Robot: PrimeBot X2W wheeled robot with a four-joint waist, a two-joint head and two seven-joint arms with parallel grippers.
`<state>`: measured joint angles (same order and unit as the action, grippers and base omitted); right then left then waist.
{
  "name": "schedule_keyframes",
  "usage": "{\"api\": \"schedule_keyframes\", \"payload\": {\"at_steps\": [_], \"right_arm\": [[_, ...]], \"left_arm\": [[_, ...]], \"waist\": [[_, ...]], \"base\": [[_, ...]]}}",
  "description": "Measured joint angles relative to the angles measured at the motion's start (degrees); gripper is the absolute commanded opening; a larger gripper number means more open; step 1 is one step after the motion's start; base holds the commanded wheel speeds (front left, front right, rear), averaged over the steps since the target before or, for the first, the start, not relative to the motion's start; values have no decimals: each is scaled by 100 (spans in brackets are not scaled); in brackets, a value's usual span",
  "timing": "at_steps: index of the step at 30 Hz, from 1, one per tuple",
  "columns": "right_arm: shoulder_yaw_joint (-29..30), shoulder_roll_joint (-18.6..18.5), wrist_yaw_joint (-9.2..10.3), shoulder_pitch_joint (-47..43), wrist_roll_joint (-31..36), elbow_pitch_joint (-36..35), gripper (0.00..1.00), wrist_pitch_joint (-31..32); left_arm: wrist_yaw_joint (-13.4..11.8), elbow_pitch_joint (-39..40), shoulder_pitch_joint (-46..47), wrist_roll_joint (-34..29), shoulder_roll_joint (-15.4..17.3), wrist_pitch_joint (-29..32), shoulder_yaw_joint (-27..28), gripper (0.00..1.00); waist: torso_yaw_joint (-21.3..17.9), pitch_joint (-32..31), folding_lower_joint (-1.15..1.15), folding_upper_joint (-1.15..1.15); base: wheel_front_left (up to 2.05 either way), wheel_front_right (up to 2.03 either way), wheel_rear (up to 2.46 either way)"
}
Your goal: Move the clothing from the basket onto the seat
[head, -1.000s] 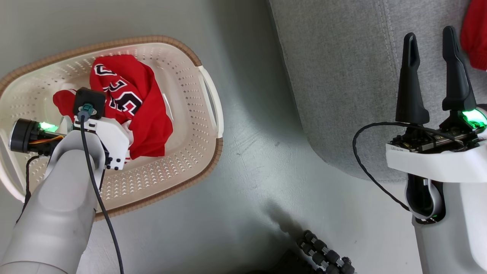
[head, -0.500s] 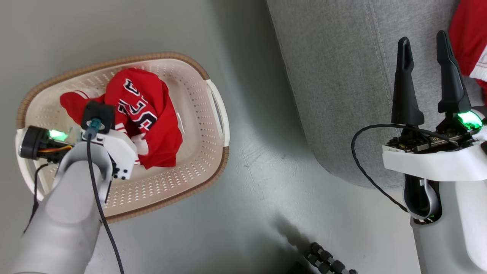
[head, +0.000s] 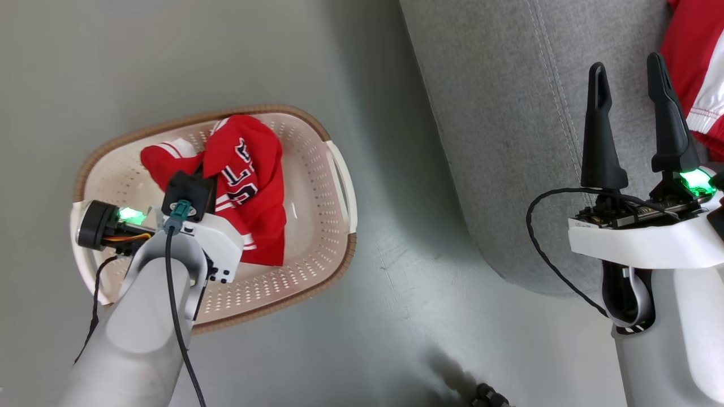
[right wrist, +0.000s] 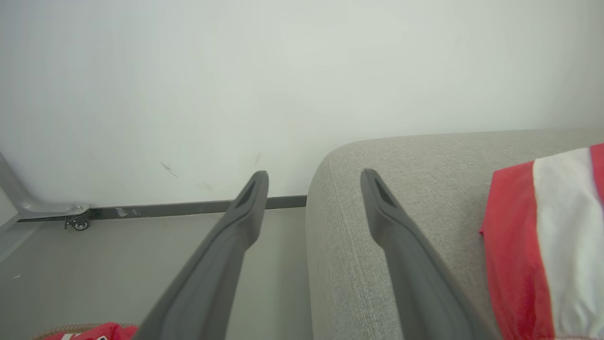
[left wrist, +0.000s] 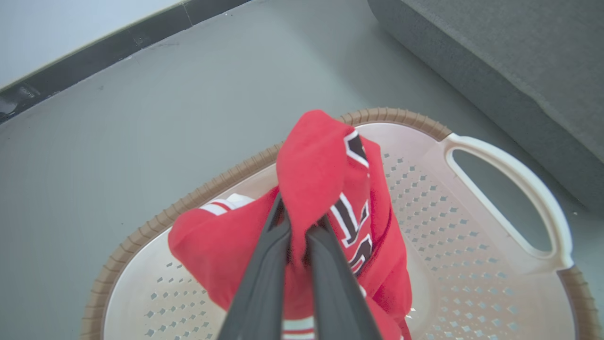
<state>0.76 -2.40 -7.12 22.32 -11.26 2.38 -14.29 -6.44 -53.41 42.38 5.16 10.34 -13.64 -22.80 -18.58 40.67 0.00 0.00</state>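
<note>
Head view: two garments (head: 249, 169) (head: 693, 85), one basket (head: 317, 249)

Soft, even light falls on a smooth matte grey floor (head: 390, 271), which meets a plain white wall (right wrist: 302, 71) along a dark skirting strip (right wrist: 160, 209). A large light-grey woven-fabric upholstered seat (head: 509, 113) with a rounded corner stands on the floor. By the wall, a grey metal frame leg (right wrist: 42, 209) rests on a small caster wheel (right wrist: 80, 225).

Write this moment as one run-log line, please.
left gripper: shut on jersey | jersey: pulled up, over basket | right gripper: open, empty, near seat | shorts: on seat
</note>
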Motion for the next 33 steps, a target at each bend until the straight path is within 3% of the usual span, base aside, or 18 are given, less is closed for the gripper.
{"api": "schedule_keyframes", "payload": {"at_steps": [12,33], "right_arm": [[-62,-190,0,-12,169,126,100,0],[-227,-512,0,-20,234,381,100,-1]], "left_arm": [[30,702,-276,74,-108,-51,20,0],[-272,2603,-980,124,-142,-58,181,0]], "waist": [[270,-444,0,0],[805,-1354,0,0]], "base": [[0,0,0],[0,0,0]]}}
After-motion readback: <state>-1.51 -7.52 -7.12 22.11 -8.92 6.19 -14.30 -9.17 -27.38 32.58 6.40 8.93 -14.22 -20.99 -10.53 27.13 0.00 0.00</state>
